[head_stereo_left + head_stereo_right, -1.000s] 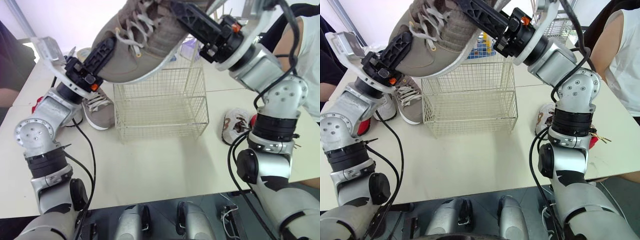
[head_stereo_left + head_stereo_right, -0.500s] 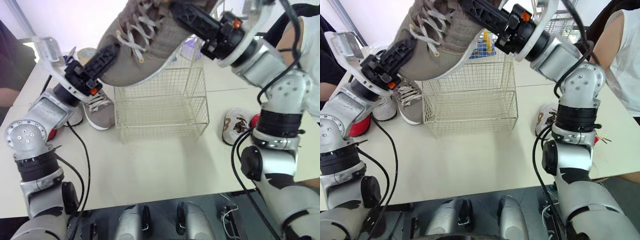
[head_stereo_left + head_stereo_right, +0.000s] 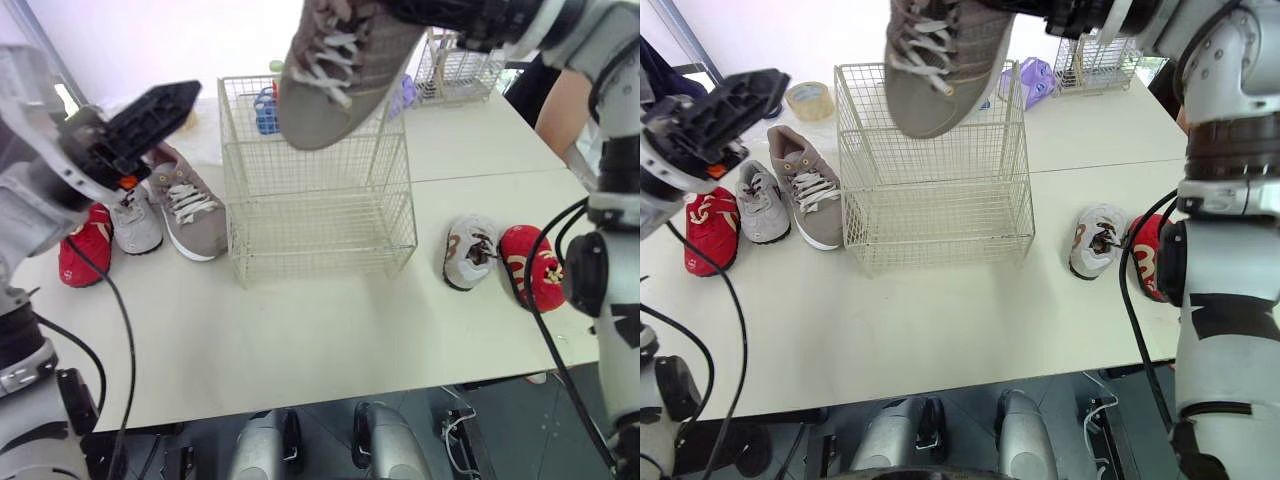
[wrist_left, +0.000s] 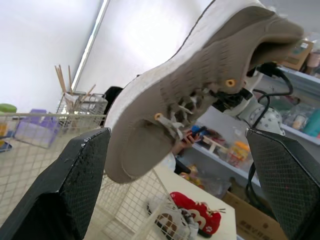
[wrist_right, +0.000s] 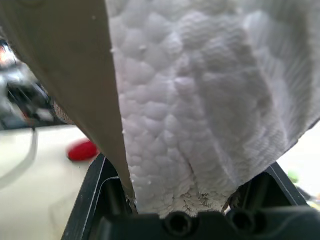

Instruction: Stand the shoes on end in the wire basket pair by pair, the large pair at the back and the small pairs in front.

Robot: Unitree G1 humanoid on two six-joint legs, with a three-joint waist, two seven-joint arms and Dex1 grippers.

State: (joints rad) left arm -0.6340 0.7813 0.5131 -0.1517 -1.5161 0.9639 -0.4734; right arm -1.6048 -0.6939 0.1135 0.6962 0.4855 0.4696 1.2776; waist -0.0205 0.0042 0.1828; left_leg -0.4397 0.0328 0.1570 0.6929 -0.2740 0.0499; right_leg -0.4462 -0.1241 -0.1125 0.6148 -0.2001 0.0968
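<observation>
Letting go of the large shoe [image 3: 340, 70], the left tool [image 3: 150, 112] has drawn back over the left edge of the tabletop [image 3: 330, 330]. Its fingers are wide apart, empty and touching nothing. A moment ago both tools carried that shoe. Now the right tool [image 3: 440, 10] alone clamps it by its upper end, sole pinched between the fingers, toe pointing down over the open top of the basket [image 3: 300, 215]. I see nothing in the basket yet. I judge the two-handed lift finished, with lowering into the back of the basket next. Its mate [image 3: 185, 210] lies just left of the basket, with two small shoes [image 3: 135, 222] beyond it. Two more small shoes [image 3: 468, 250] lie toward the right edge.
</observation>
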